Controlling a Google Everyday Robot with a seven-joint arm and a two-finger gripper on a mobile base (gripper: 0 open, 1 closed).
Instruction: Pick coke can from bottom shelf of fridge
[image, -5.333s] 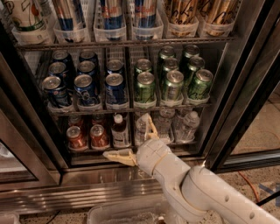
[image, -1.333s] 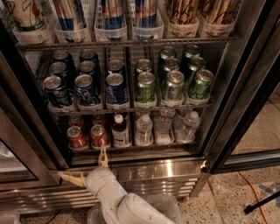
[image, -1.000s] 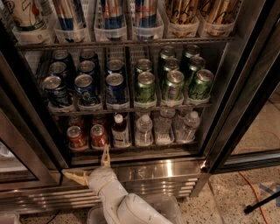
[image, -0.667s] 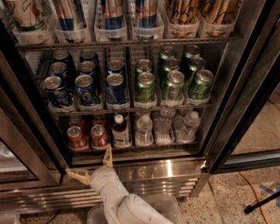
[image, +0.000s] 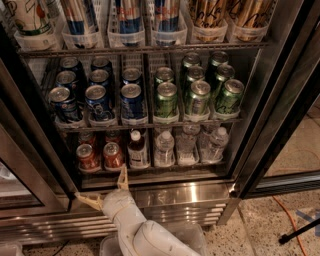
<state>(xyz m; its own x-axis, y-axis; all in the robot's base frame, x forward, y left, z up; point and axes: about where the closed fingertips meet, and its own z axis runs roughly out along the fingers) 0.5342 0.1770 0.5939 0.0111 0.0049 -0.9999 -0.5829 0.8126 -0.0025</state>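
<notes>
So, nothing picked yet: your gripper (image: 105, 190) gapes wide (empty) just below the bottom shelf (image: 150, 170). The coke can (image: 113, 155) stands untouched.

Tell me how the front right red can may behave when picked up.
Smooth round metal: the red can probably slips if gripped weakly and dents if squeezed hard. Standing upright on the wire shelf beside a bottle, it may tip or bump it. The open tool is just below the shelf front.
</notes>
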